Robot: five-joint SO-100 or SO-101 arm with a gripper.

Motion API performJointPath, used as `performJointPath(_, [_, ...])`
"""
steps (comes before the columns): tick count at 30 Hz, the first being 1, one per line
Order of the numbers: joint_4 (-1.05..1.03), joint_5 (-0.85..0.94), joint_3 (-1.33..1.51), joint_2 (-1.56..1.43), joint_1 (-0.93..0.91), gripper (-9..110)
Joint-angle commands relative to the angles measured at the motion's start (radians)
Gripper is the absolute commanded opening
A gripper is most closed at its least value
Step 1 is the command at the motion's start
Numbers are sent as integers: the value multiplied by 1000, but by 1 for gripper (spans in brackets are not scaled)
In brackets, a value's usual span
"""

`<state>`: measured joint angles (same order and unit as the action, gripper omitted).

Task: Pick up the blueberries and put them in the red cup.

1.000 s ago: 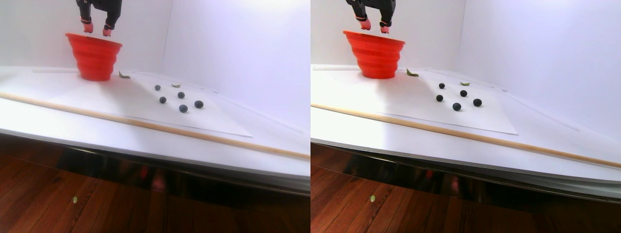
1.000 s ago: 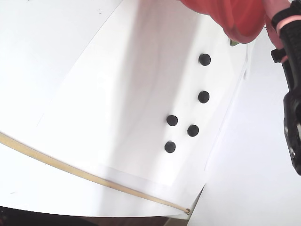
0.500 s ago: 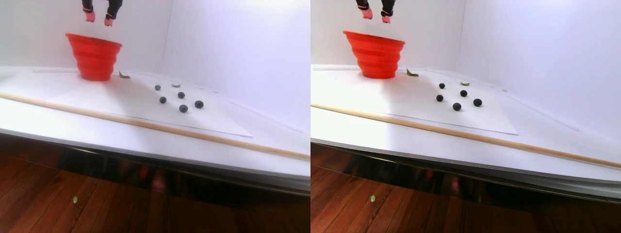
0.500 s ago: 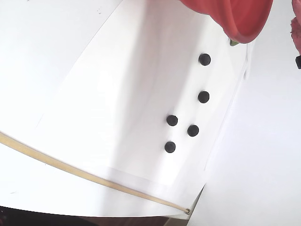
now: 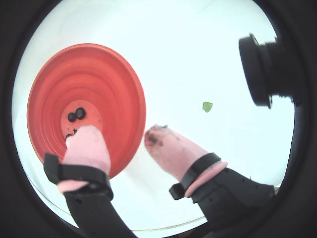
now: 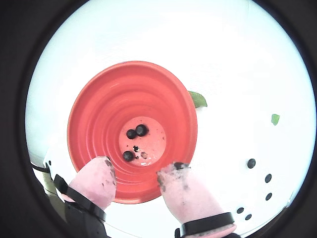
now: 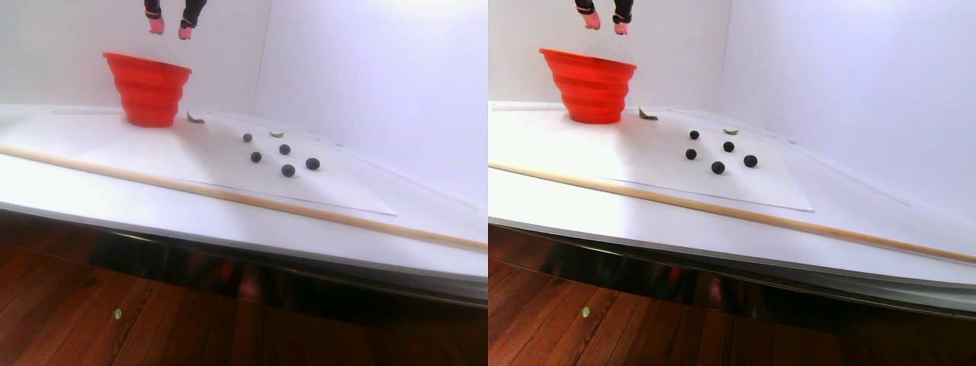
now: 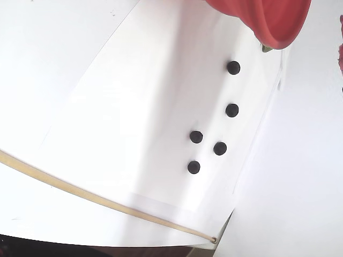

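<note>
The red cup (image 7: 149, 88) stands at the back left of the white table, and its rim (image 8: 273, 21) shows at the top of the fixed view. Three blueberries (image 6: 131, 134) lie on its bottom, two of which show in a wrist view (image 5: 72, 116). Several more blueberries (image 7: 288, 170) sit apart on the white paper (image 8: 232, 110), to the right of the cup (image 6: 251, 163). My gripper (image 7: 170, 31) hangs well above the cup's rim. It is open (image 6: 136, 167), with nothing between its pink, smudged fingertips (image 5: 119, 135).
A long wooden stick (image 7: 229, 197) lies across the table in front of the paper (image 8: 80, 191). Small green leaf bits (image 7: 195, 118) lie beside the cup and near the berries (image 5: 207, 106). White walls close the back and right. A black camera (image 5: 262, 69) rides by the gripper.
The open gripper has risen higher above the cup and shifted slightly right in the stereo pair view, leaving the fixed view almost entirely. The berries on the paper have not moved.
</note>
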<state>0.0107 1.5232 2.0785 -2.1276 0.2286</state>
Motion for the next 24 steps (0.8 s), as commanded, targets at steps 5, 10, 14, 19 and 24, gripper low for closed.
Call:
performJointPath(5, [-37, 6, -5, -163, -48, 16])
performJointPath(10, [-44, 17, 2, -163, -77, 16])
performJointPath(14, [-51, 23, 12, -166, -97, 16])
performJointPath(19, [-64, 21, 20, -172, -124, 16])
performJointPath(24, [-81, 14, 26, -181, -147, 16])
